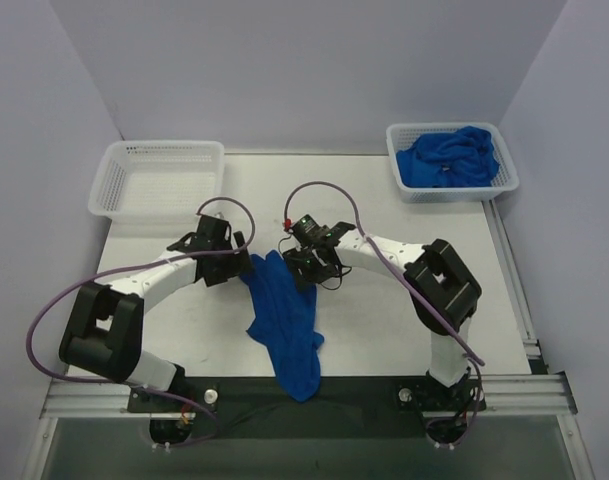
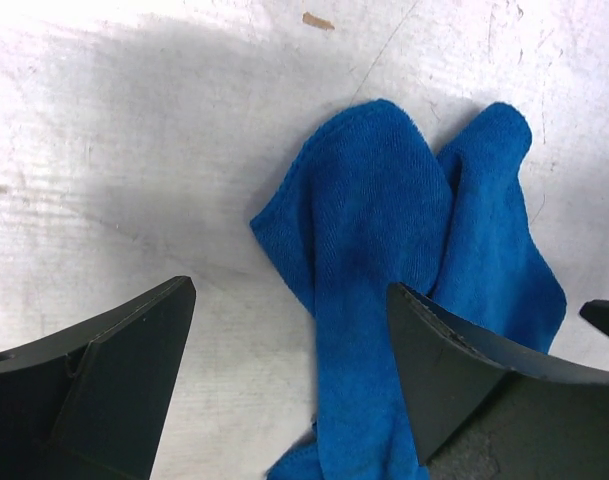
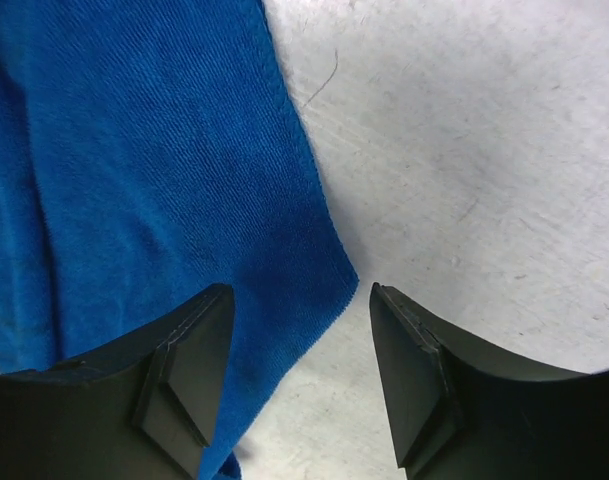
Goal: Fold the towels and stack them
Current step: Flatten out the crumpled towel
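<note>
One blue towel point(image 1: 287, 325) lies bunched in a long strip on the table, its near end hanging over the front edge. My left gripper point(image 1: 241, 262) stands open at the strip's far left end. In the left wrist view the folded towel end point(image 2: 384, 220) lies between the fingertips, closer to the right finger point(image 2: 464, 370); my left gripper point(image 2: 291, 290) holds nothing. My right gripper point(image 1: 307, 266) is at the far right end, open. In the right wrist view, a corner of the towel point(image 3: 154, 170) lies flat between the jaws of my right gripper point(image 3: 300, 290), untouched by the pads.
An empty white mesh basket point(image 1: 156, 180) stands at the back left. A second white basket point(image 1: 500, 175) at the back right holds a heap of blue towels point(image 1: 449, 158). Grey walls close in on both sides. A metal rail point(image 1: 524, 392) runs along the near edge.
</note>
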